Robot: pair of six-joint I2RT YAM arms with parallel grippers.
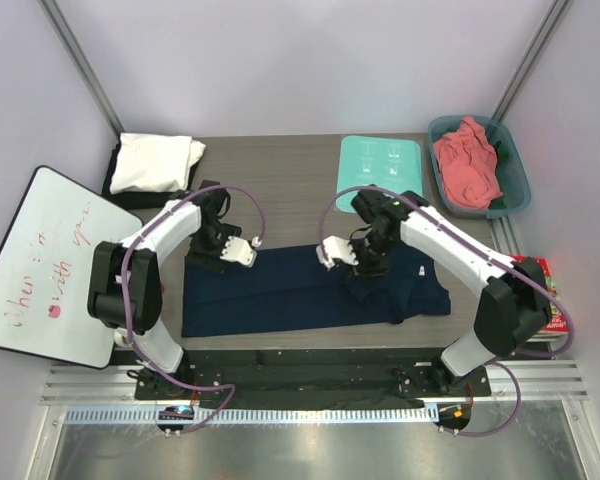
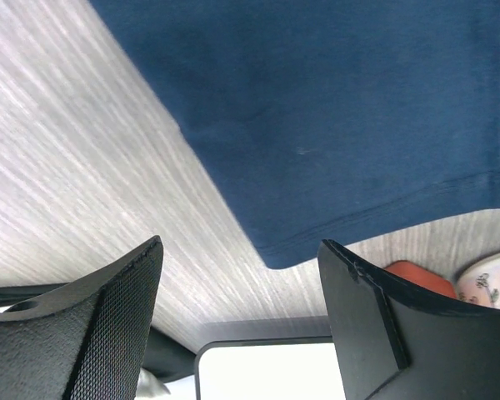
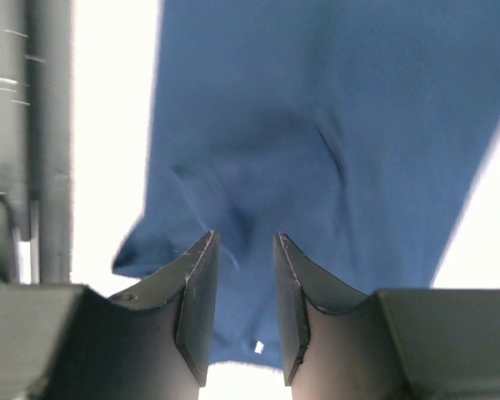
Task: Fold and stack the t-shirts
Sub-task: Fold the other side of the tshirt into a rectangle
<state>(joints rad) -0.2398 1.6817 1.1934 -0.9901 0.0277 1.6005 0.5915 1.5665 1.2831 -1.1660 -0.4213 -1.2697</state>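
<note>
Top external view: logged navy t-shirt [image 1: 300,290] spread flat on the near half of the table [image 1: 280,170], left gripper [image 1: 238,250] at its far edge near the left end, right gripper [image 1: 338,252] at its far edge near the middle. Left wrist: found jaws released wide, nothing between, shirt's corner beyond them; right wrist: jaws parted narrowly, blue cloth behind the gap, none pinched. Noted white t-shirt [image 1: 155,162] folded atop black t-shirt [image 1: 115,187] far left, salmon pink t-shirt [image 1: 467,165] bunched in teal tub [image 1: 517,172] far right.
</note>
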